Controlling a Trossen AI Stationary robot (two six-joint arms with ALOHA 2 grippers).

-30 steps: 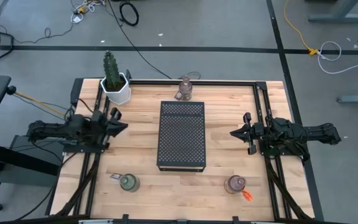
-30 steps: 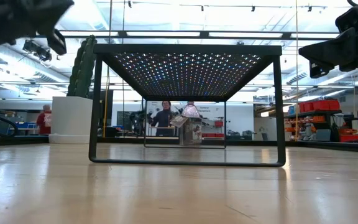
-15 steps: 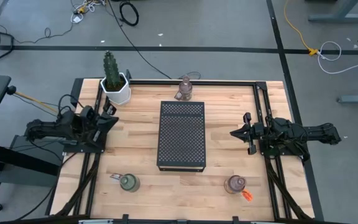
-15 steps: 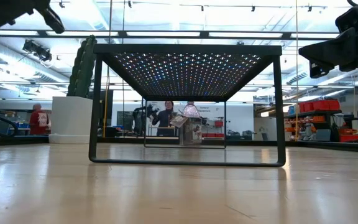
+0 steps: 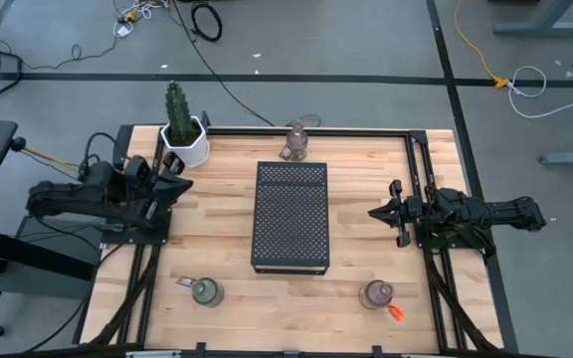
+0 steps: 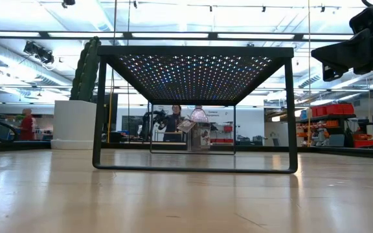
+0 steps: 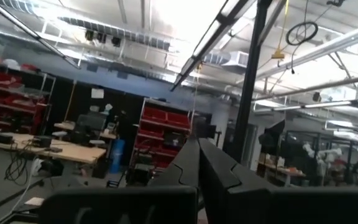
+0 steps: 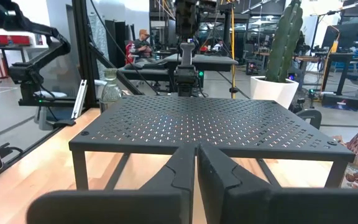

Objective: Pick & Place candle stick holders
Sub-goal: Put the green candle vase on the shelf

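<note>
Tools both closed and empty: left tool (image 5: 175,185) has risen nearly straight up, right tool (image 5: 378,213) unmoved.

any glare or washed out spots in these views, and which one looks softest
Low view: ceiling lights glint through the perforated black stand and sheen the table. Left wrist view: blown-out ceiling, softest overall. High view: even light, faint shadows.

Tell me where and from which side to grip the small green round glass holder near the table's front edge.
Grip the small green round glass holder across its round body, coming straight down from above: it stands upright and alone on the wooden table, while its small tag sticks out on the left.
</note>
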